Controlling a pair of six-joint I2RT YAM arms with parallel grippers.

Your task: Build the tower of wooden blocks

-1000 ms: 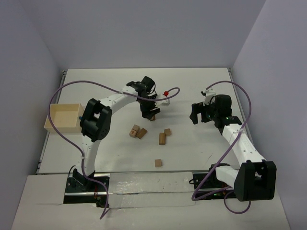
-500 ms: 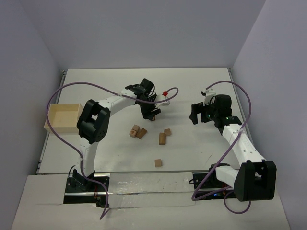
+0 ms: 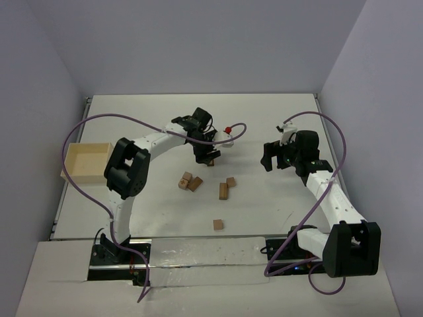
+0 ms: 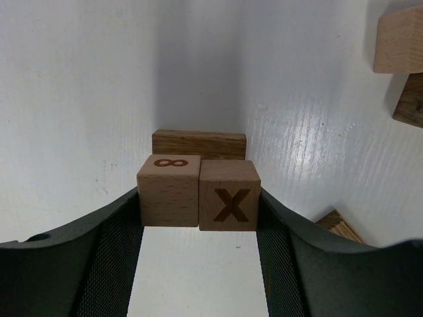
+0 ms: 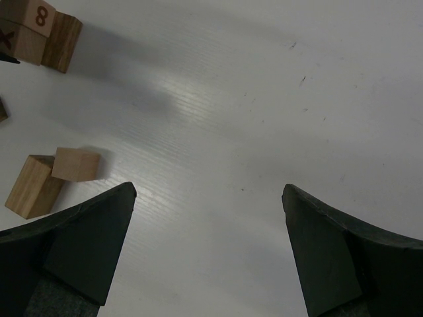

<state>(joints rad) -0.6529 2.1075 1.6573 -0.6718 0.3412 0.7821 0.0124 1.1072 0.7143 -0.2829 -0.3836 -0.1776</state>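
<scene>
Base step, seemingly: left fingers (image 4: 106,264) pinch two light-tan wooden cubes (image 4: 228,198) abreast against a darker oblong block (image 4: 198,143); right fingers (image 5: 79,231) spread, empty; next needs level release.

Light-tan wooden cube (image 4: 228,203) shows a dark-brown X; left of it, another tan cube (image 4: 169,190) wears a brown 8; behind, a darker-brown grained block (image 4: 198,143).

We see a white table (image 3: 264,198) carrying scattered wood blocks (image 3: 224,191): a touching pair, a long one beside a cube, a lone cube toward the near edge, and three clustered farther back. A pale tray (image 3: 82,174) sits at the left edge.
</scene>
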